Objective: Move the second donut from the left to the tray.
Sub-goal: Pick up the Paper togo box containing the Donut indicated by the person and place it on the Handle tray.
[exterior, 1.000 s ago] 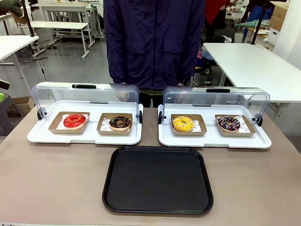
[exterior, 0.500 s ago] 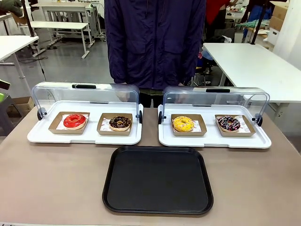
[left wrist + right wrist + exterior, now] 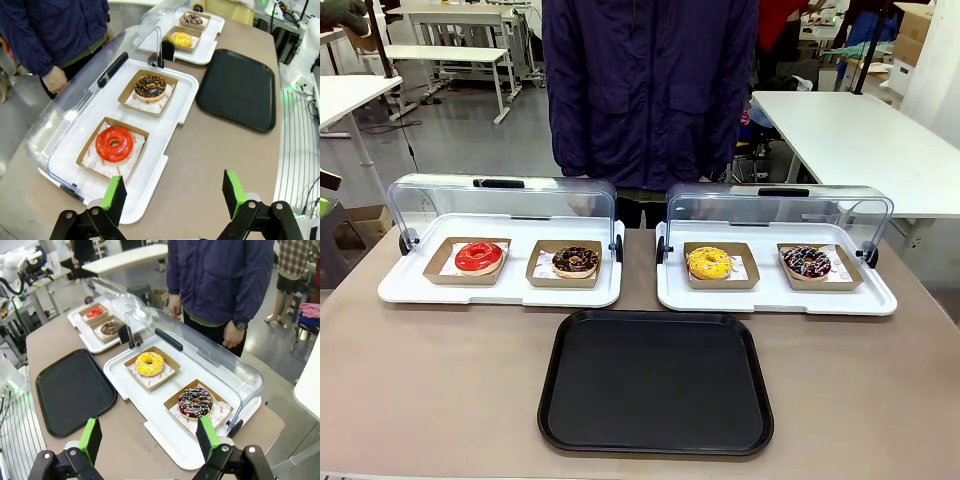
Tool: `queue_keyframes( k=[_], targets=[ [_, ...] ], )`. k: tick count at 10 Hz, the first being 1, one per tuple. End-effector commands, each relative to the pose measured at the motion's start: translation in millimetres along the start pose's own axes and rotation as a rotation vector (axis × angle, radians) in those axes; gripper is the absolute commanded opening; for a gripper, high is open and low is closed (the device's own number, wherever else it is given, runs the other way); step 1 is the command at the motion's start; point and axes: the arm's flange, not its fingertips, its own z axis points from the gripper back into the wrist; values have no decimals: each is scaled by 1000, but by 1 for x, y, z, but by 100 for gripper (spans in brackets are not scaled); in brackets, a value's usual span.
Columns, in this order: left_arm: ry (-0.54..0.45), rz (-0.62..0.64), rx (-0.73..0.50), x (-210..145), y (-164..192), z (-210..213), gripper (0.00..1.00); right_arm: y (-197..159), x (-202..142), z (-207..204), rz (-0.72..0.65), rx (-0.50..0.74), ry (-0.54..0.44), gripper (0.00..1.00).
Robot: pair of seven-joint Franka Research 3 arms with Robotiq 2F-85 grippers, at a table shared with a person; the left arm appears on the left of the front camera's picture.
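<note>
The chocolate donut with tan crumbs (image 3: pixel 575 261) sits in its brown cardboard holder on the left white tray (image 3: pixel 500 293), to the right of the red-glazed donut (image 3: pixel 479 257). The same crumb donut (image 3: pixel 150 86) lies ahead of my left gripper (image 3: pixel 172 197), which hangs open over the table's end with nothing between its fingers. The black tray (image 3: pixel 656 381) lies bare in front of both white trays. My right gripper (image 3: pixel 150 437) is open above the other end of the table, and the crumb donut (image 3: pixel 109 328) shows far off.
A yellow donut (image 3: pixel 708 263) and a dark sprinkled donut (image 3: pixel 806 262) rest on the right white tray (image 3: pixel 775 297). Both clear domed lids (image 3: pixel 505 204) stand raised. A person in a dark blue jacket (image 3: pixel 648 90) stands at the far side, hands down by the lids.
</note>
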Motion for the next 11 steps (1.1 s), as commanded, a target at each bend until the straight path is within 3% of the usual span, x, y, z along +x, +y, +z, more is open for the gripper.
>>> queue_keyframes(
  k=[1, 11],
  targets=[
    [-18, -18, -7, 0, 1, 3, 100, -3, 2, -1, 27, 1, -28, 100],
    [-18, -18, -7, 0, 1, 3, 100, -3, 2, -1, 27, 1, -28, 100]
  ],
)
